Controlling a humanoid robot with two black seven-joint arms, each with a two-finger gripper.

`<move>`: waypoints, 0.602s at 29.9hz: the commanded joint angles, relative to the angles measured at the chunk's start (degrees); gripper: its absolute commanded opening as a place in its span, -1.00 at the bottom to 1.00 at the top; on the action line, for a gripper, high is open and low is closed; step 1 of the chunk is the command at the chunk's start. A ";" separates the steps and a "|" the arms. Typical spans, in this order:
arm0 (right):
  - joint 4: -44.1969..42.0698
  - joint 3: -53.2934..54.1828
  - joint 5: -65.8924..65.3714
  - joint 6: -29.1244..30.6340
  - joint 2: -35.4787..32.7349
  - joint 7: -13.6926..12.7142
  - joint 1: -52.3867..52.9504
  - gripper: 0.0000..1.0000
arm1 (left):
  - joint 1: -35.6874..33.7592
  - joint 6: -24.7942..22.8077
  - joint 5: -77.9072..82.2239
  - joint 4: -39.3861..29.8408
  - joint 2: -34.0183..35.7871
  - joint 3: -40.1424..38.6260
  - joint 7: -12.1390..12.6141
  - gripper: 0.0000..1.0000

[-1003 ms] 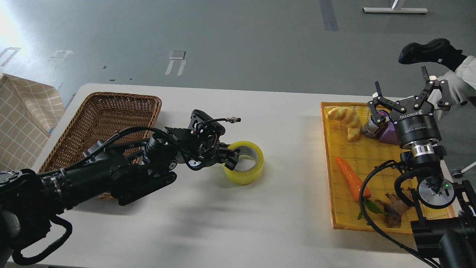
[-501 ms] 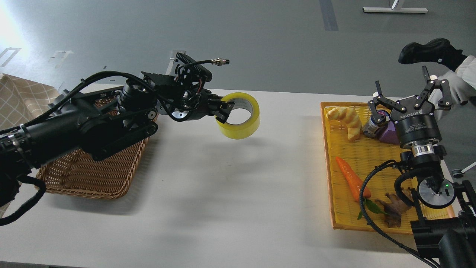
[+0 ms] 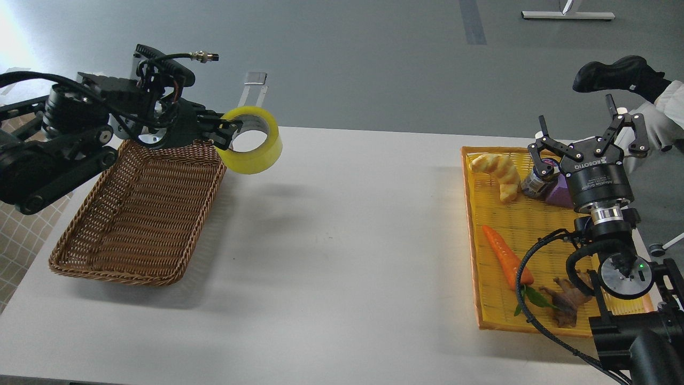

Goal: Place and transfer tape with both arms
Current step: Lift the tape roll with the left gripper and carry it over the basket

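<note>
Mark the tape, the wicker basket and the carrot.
tape (image 3: 260, 160): head view, yellow outer band, lower right.
wicker basket (image 3: 144, 214): head view, bare woven floor.
carrot (image 3: 505, 256): head view, middle of the orange body.

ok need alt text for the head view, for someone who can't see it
The left gripper holds a roll of yellowish tape in the air by the far right corner of a brown wicker basket on a white table. At right, the right gripper stands open above a yellow tray of toy food, including a carrot.
</note>
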 commanded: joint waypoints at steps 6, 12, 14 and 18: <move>-0.08 -0.09 -0.01 0.00 0.54 0.09 0.23 1.00 | 1.00 1.61 0.25 2.61 6.30 3.10 -4.87 -1.00; -0.08 -0.09 -0.01 0.00 0.45 0.00 0.14 1.00 | 3.72 4.07 0.25 5.87 7.27 3.36 -5.75 -1.00; -0.08 -0.09 -0.01 0.00 0.45 0.00 0.14 1.00 | 4.87 4.69 0.25 6.66 7.35 3.45 -5.84 -1.00; -0.08 -0.09 -0.01 0.00 0.54 0.00 0.14 1.00 | 6.37 5.04 0.25 9.29 7.35 3.45 -8.29 -1.00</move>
